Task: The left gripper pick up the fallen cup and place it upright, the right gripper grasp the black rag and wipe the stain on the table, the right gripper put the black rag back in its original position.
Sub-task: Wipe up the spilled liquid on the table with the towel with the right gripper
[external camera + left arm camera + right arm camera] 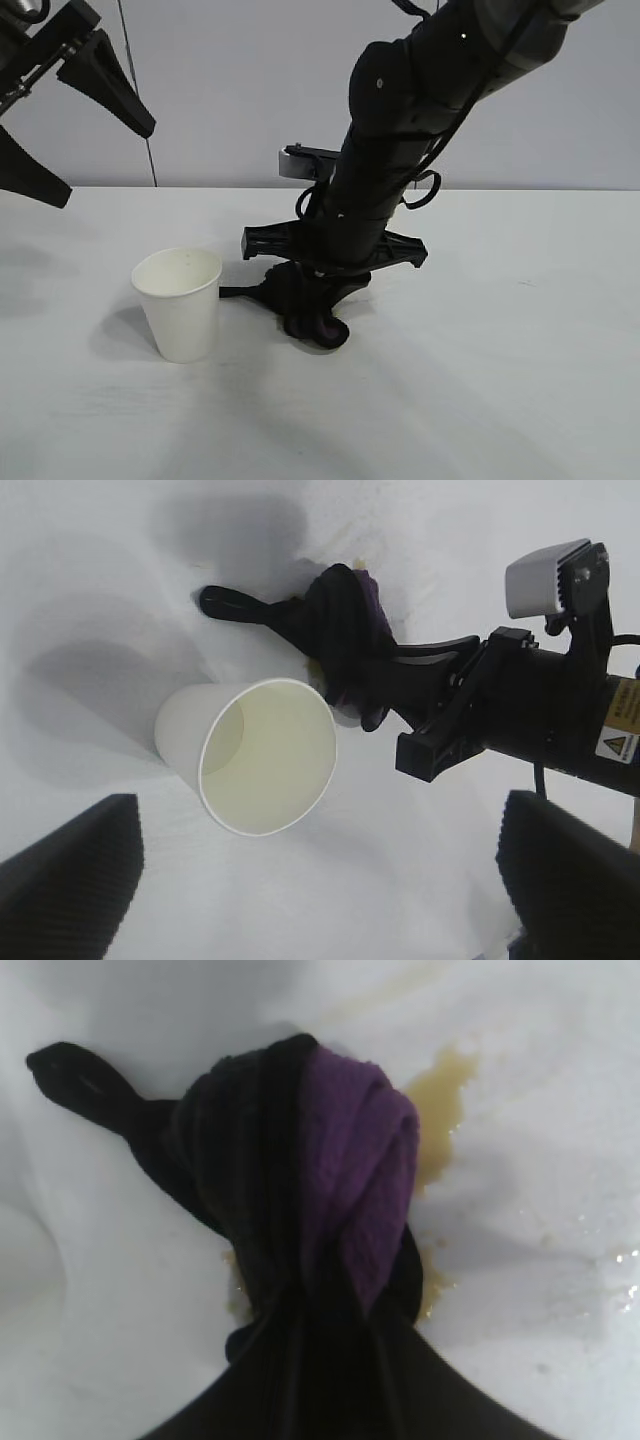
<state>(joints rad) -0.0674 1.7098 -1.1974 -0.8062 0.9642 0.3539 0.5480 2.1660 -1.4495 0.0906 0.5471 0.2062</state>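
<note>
The white cup (178, 300) stands upright on the table (520, 340), mouth up; the left wrist view looks into its mouth (265, 755). My left gripper (108, 164) hangs open high above and to the left of it, with nothing between its fingers (70, 880). My right gripper (318, 292) is lowered onto the table just right of the cup, shut on the black rag (300, 1190), whose purple fold presses on the tabletop. The yellowish-brown stain (440, 1095) shows at the rag's edges; the rest of it lies hidden under the cloth. The rag's thin tail (225, 602) trails toward the cup.
The right arm's thick black links (400, 130) lean over the middle of the table. The cup stands right beside the rag. Bare white tabletop extends to the right and toward the front edge.
</note>
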